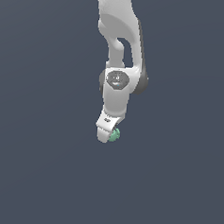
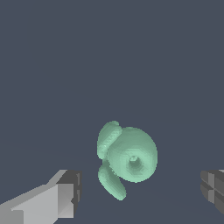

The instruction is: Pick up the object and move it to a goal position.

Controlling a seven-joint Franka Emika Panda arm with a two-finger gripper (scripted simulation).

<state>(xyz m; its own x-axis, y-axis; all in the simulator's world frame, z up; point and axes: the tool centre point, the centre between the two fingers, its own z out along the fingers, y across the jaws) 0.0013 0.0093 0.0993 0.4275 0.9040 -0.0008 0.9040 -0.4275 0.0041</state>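
Below the white arm (image 1: 119, 48), which comes down from the upper edge of the exterior view and is cut off there, the gripper (image 1: 104, 136) points at the dark grey floor (image 1: 33, 174). Just at its tip, on the exterior view's right, peeks the object (image 1: 114, 135), a small mint-green blob mostly hidden by the gripper body. Seen from the wrist, the object (image 2: 129, 157) is a rounded lump with two lobes (and a dimple in its face), lying between the fingers (image 2: 65, 192) without touching either; they stand wide apart, both cut off by the frame.
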